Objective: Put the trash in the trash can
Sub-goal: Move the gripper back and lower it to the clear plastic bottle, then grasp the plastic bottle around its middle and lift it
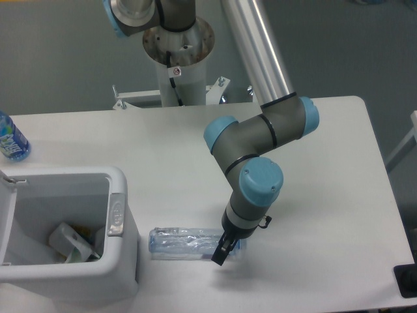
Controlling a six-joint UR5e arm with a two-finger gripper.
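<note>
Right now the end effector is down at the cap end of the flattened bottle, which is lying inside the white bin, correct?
Not quite. The camera view shows the flattened bottle lying on the table beside the white bin, not inside it. The end effector is indeed down at its cap end.

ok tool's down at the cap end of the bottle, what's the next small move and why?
Probably lower further around the bottle, then close. The tool sits low over the right end of the flattened bottle, which lies flat on the table beside the open bin. The fingers are still open and do not pinch it yet.
</note>
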